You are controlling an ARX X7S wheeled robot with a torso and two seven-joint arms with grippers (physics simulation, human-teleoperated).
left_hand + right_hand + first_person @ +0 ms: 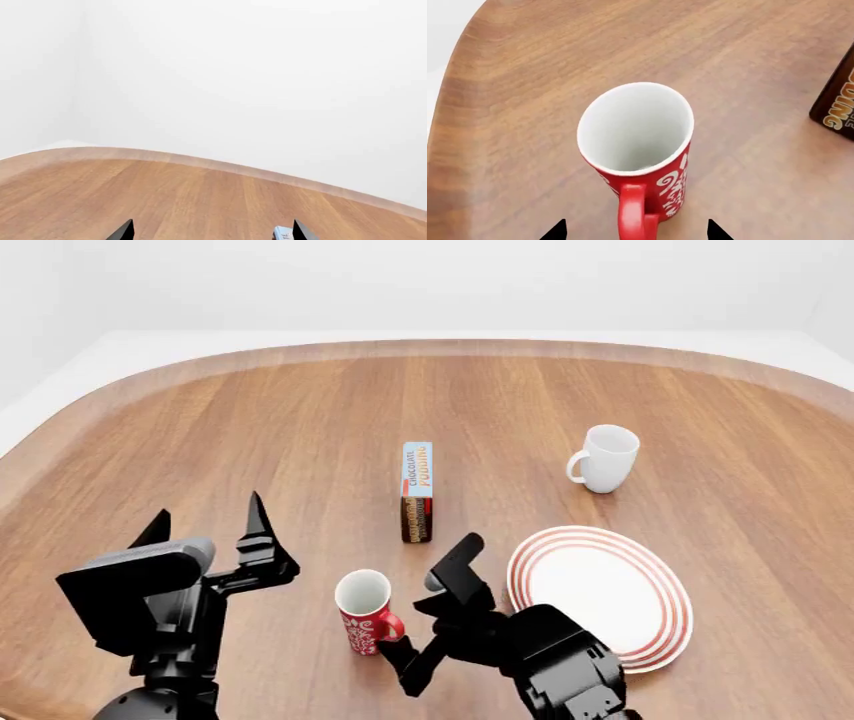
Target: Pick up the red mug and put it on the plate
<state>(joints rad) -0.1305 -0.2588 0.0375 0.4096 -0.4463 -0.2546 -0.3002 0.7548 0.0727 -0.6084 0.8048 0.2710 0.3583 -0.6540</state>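
The red mug [360, 616] stands upright on the wooden table, with white lettering, a white inside and its handle turned toward my right gripper. In the right wrist view the mug [635, 150] fills the middle. My right gripper [634, 233] is open, its two fingertips either side of the handle and apart from it; in the head view it [435, 612] sits just right of the mug. The plate [663, 620], white with red rings, lies right of that arm. My left gripper [207, 518] is open and empty, left of the mug; it also shows in its wrist view [212, 235].
A plain white mug [607, 457] stands at the back right. A tall narrow box [416, 490] stands behind the red mug; its corner shows in the left wrist view [283, 233] and its edge in the right wrist view [837, 102]. The table's curved edge [200, 162] meets white walls.
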